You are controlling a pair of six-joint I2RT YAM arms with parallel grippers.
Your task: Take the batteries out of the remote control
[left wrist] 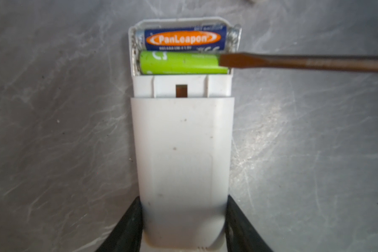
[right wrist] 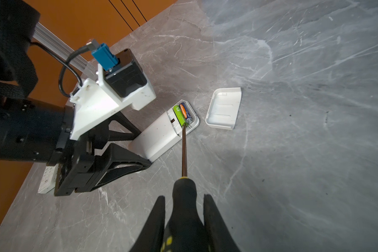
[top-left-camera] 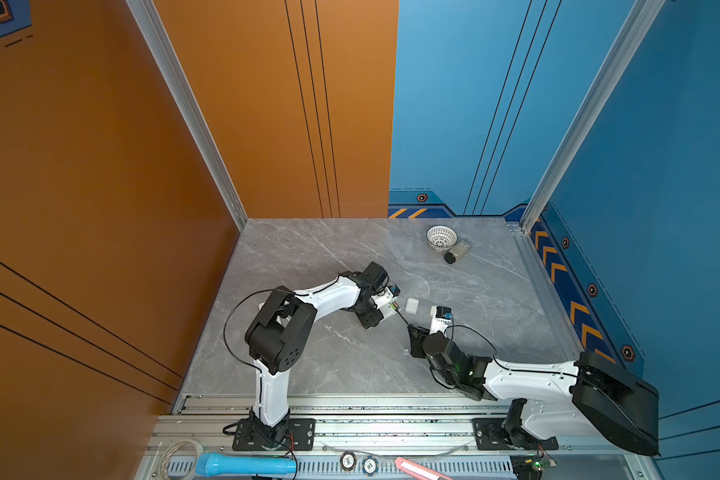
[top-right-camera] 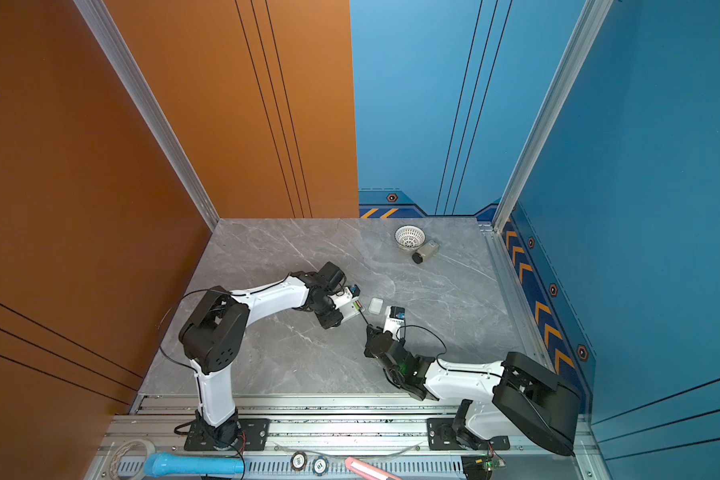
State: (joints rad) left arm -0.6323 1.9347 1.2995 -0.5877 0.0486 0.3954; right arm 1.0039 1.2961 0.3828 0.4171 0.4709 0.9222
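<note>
My left gripper point(left wrist: 183, 198) is shut on the lower end of the white remote control point(left wrist: 181, 152), which lies flat on the grey table. Its compartment is uncovered and holds two batteries side by side, a blue one with an orange label point(left wrist: 184, 38) and a light green one point(left wrist: 179, 63). My right gripper point(right wrist: 184, 196) is shut on the black-and-yellow handle of a screwdriver point(right wrist: 184, 152). The screwdriver's flat tip point(left wrist: 225, 60) rests against one end of the green battery. In both top views the remote control point(top-left-camera: 391, 309) point(top-right-camera: 352, 309) lies mid-table between the arms.
The white battery cover point(right wrist: 224, 108) point(top-left-camera: 411, 305) lies inside up just beside the remote. A white mesh bowl point(top-left-camera: 442, 237) and a small black-capped bottle point(top-left-camera: 457, 251) stand at the back right. Another white device with buttons point(right wrist: 46, 180) lies under the left arm.
</note>
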